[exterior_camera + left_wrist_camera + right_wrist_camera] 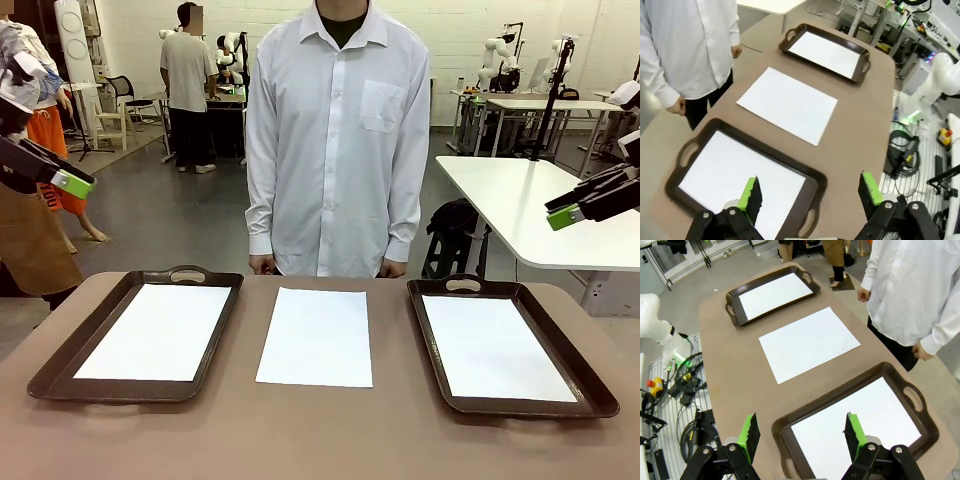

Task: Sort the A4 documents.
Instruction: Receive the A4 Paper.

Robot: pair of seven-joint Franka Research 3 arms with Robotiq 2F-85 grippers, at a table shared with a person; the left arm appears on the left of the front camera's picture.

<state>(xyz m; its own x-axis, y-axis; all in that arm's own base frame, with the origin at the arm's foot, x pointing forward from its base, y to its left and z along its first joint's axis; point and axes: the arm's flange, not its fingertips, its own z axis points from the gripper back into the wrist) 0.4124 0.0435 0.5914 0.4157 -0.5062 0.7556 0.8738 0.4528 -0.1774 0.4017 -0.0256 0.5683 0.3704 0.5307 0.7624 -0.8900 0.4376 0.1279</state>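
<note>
A white A4 sheet [316, 336] lies flat on the brown table between two dark trays; it also appears as the sheet [788, 104] and the sheet [809, 343]. Another white sheet [156, 331] fills the left tray [60, 366], and a third sheet [494, 347] lies in the right tray [580, 368]. My left gripper [72, 183] hangs high at the left edge, open and empty [810, 194]. High at the right, my right gripper [563, 213] is also open with nothing in it [802, 431].
A person in a white shirt [338, 140] stands at the table's far edge, hands [263, 264] down by the rim. A white table [540, 205] stands behind on the right. Cables and gear lie on the ribbed metal base beside the table.
</note>
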